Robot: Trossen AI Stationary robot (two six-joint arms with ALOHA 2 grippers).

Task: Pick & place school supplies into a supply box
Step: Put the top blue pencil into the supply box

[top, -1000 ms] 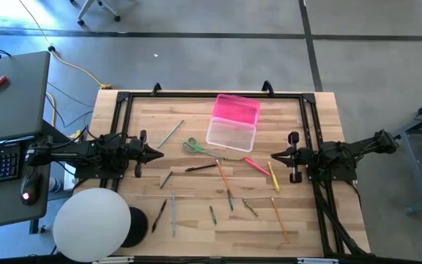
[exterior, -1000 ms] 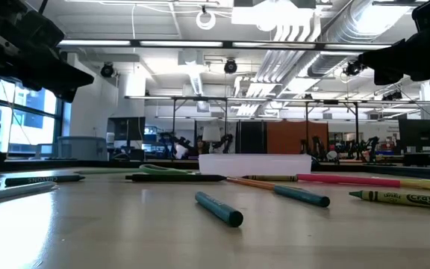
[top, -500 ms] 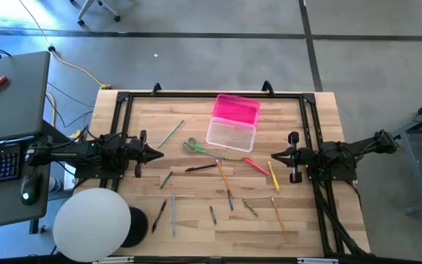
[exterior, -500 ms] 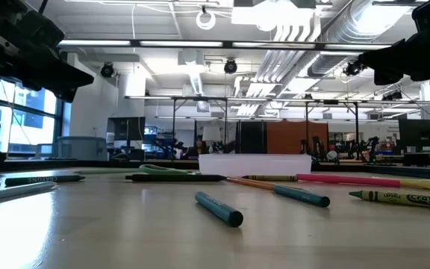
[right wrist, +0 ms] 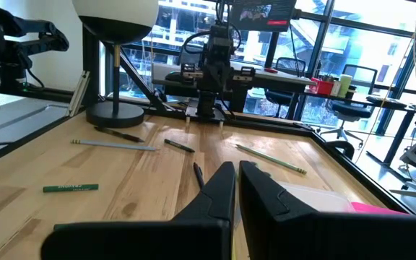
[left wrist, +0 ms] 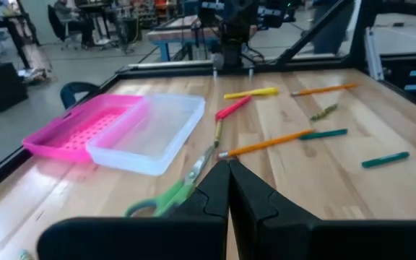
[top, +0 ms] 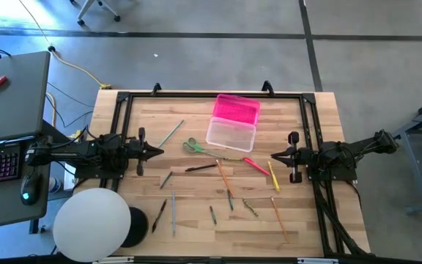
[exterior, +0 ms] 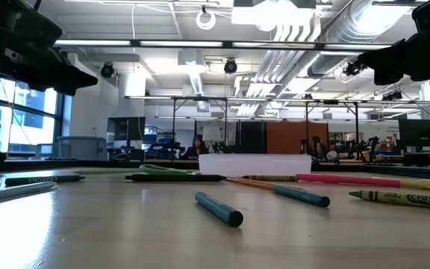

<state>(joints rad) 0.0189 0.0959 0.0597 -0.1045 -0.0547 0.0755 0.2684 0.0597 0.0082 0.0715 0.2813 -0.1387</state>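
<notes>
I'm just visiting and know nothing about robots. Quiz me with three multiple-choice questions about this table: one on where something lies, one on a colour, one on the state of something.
1. Where do the scissors lie?
A. Inside the supply box
B. On the table, beside the supply box's clear base
C. In the left gripper

2. What colour is the supply box's lid?
A. Bright pink
B. Blue
C. Black

3. How is the supply box now?
A. Shut
B. Open and full of pens
C. Open, with nothing in the clear base

Answers:
1 B: the high view shows the green handles on the wood next to the base.
2 A: the lid is pink in both the high and left wrist views.
3 C: the lid lies flat beside the base, and every pen and pencil is out on the table.
</notes>
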